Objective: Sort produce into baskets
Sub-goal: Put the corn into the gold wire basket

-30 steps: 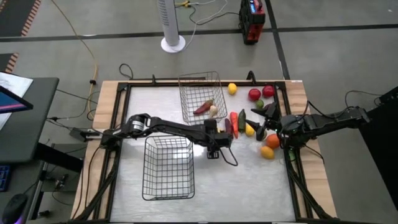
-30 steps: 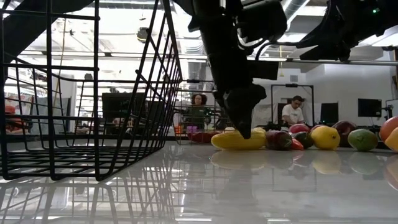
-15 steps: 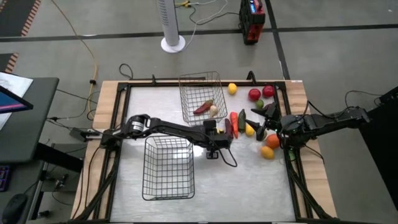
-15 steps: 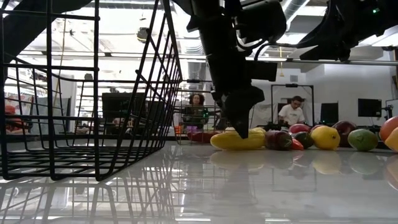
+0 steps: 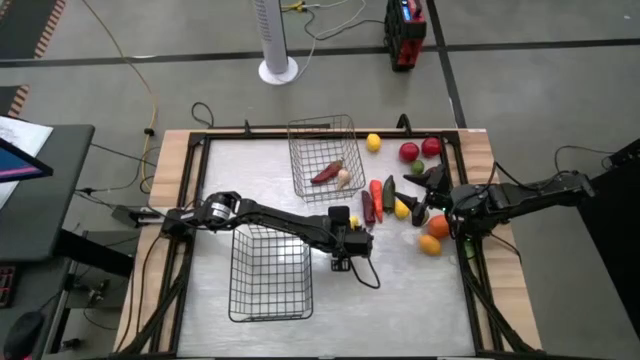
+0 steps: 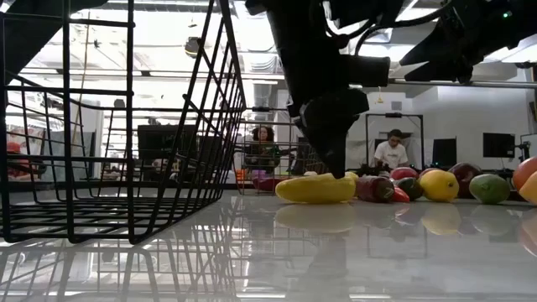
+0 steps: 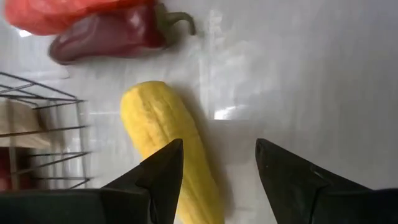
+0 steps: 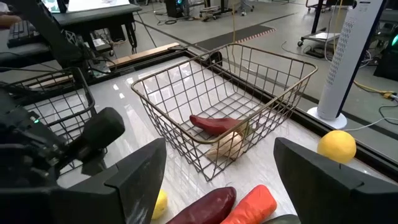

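Left wrist view: shows the left gripper (image 7: 217,149) with fingers partly open, holding nothing, low over the yellow corn cob (image 7: 165,137); places the cob flat on the table, partly under one finger and not centred in the gap, with a dark red pepper (image 7: 112,37) lying beyond; against a second ago, finds the gripper drawn back toward the near edge, beside the near basket (image 5: 233,270), and the cob shifted a little with it; suggests no grasp yet and an unsorted cob; calls for centring the fingers before closing; leaves the right gripper (image 5: 428,192) waiting, wide open, over the produce at the right.
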